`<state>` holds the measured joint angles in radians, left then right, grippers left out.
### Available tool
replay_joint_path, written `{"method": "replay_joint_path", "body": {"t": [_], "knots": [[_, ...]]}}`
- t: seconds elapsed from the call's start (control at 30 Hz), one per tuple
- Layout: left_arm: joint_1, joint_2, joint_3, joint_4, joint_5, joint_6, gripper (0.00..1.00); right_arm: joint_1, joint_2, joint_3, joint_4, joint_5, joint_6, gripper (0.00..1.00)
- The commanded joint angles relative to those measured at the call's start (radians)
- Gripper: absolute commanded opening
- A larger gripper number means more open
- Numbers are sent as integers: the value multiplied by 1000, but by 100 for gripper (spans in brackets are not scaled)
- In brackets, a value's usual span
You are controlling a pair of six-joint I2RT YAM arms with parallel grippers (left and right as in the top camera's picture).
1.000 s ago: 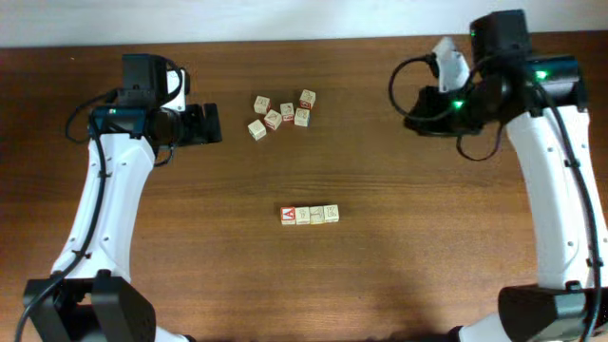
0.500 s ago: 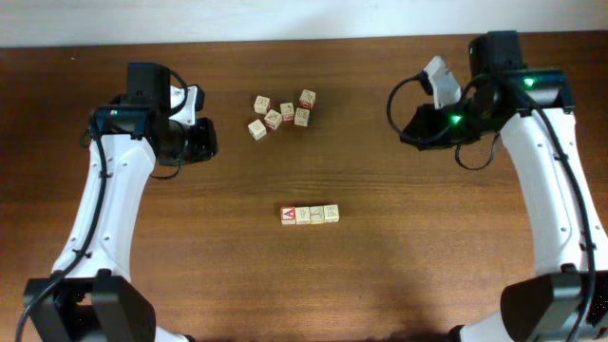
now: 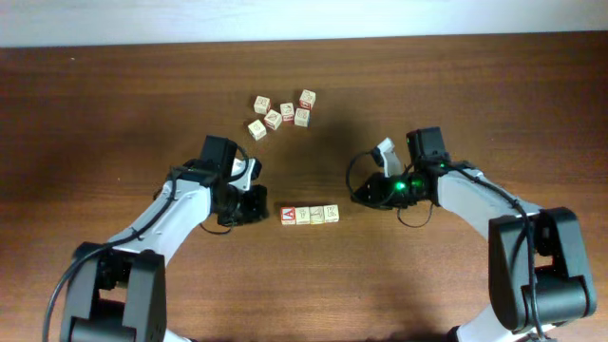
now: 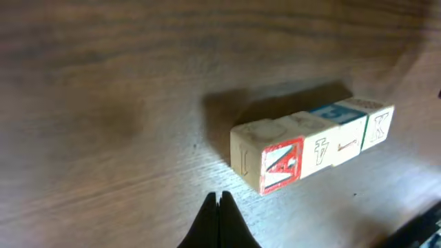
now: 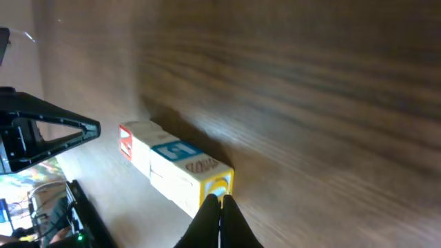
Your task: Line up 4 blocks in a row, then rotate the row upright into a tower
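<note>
Four pale letter blocks (image 3: 310, 215) lie in a touching row at the table's middle. The left end block shows a red "A" (image 4: 279, 162), and a block further along has a blue mark on top (image 4: 334, 114). My left gripper (image 3: 261, 207) is shut and empty, low over the wood just left of the "A" block; its tips (image 4: 219, 200) stand apart from the block. My right gripper (image 3: 356, 197) is also shut, holding nothing. Its tips (image 5: 220, 200) stand a little apart from the yellow end face of the right end block (image 5: 217, 184).
Several similar pale cubes (image 3: 282, 113) lie in a loose cluster at the back, behind the row. The wooden table (image 3: 456, 285) stretches wide on both sides. A pale wall edge runs along the far side.
Both arms have swung down from the back corners to the two ends of the block row. The left gripper's jaws have closed. The row has not moved.
</note>
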<state>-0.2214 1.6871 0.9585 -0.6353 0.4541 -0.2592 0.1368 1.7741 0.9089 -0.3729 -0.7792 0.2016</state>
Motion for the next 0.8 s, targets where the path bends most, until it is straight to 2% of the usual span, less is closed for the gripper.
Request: {"method": "replay_joint_path", "body": {"t": [0.0, 0.13, 0.33, 0.77], "knots": [[-3, 3, -41, 57, 76, -89, 0, 7, 6, -51, 48, 10, 51, 4], [-60, 70, -43, 121, 74, -119, 0, 7, 6, -51, 48, 24, 51, 4], [-60, 79, -43, 159, 74, -118, 0, 9, 6, -51, 41, 28, 51, 4], [-60, 78, -43, 164, 82, -118, 0, 73, 42, -68, 23, 31, 122, 4]]}}
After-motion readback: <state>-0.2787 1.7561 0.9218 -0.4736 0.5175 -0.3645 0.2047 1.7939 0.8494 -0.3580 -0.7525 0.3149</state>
